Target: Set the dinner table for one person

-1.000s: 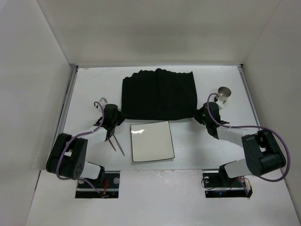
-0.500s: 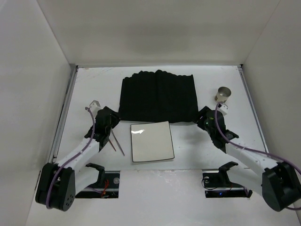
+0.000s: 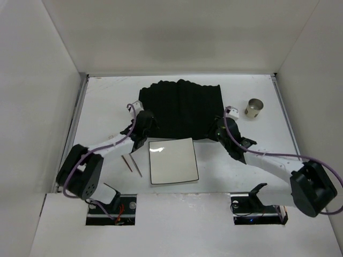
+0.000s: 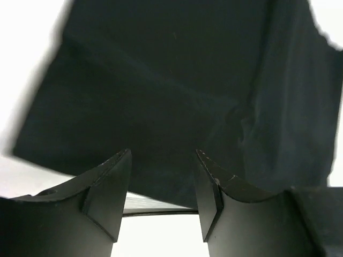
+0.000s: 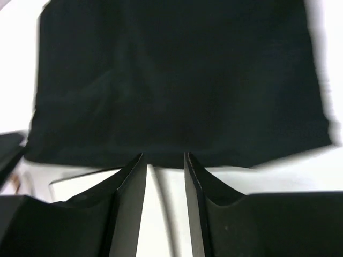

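White dinner table [image 3: 102,99]: left gripper [image 4: 162,153] and right gripper [image 5: 164,155], jaws apart and empty, sit at the black mat's [image 3: 181,107] near edge, probably to straighten it.

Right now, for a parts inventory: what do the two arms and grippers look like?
The left arm and right arm have white links joined by bulky black joints, with a purple cable looping along each. The left gripper and right gripper are black, each with two wedge-shaped fingers.

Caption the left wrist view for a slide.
Open, empty left hand at the near edge of the black cloth mat.
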Motion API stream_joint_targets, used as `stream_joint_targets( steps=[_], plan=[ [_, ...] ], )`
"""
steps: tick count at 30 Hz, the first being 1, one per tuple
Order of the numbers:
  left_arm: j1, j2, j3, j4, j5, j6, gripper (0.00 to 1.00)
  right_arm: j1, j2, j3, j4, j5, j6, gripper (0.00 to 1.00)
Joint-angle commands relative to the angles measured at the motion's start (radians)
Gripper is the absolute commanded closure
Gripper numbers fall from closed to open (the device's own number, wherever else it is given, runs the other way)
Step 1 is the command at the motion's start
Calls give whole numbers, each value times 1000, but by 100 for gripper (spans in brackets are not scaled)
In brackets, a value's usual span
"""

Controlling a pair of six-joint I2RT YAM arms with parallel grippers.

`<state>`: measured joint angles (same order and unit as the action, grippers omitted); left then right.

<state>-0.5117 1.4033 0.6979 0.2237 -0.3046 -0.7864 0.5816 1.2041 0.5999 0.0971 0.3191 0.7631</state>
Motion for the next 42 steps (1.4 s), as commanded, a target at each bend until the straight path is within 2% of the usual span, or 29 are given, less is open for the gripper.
stream_joint_targets(
  steps=[1,5,8,10,13,16,20,23,28,31,35,42],
  plan=[
    [-21,87,64,37,2,35,54,37,110,66,134,-57,-21,60],
    [-6,196,123,28,24,39,55,-2,287,109,181,-81,19,68],
    [31,249,124,16,79,19,67,-6,356,107,164,-80,57,84],
    [58,255,83,25,104,7,73,-4,357,57,176,-69,100,88],
    [83,238,14,31,113,-14,78,-4,356,-11,203,-58,143,88],
    [71,189,-56,48,104,-19,78,1,333,-46,210,-49,153,88],
    [40,125,-93,43,102,-22,78,1,284,-40,185,-20,127,81],
    [32,45,-78,5,102,-17,77,1,218,-5,144,-11,82,73],
    [-24,-27,24,-67,81,-1,74,53,175,81,79,11,48,71],
    [-76,31,101,-78,90,7,73,65,239,110,139,-34,42,75],
    [-155,196,222,-95,127,9,73,65,343,118,194,-64,62,80],
    [-184,416,311,-87,162,0,76,63,394,43,245,-74,108,84]
  ],
)
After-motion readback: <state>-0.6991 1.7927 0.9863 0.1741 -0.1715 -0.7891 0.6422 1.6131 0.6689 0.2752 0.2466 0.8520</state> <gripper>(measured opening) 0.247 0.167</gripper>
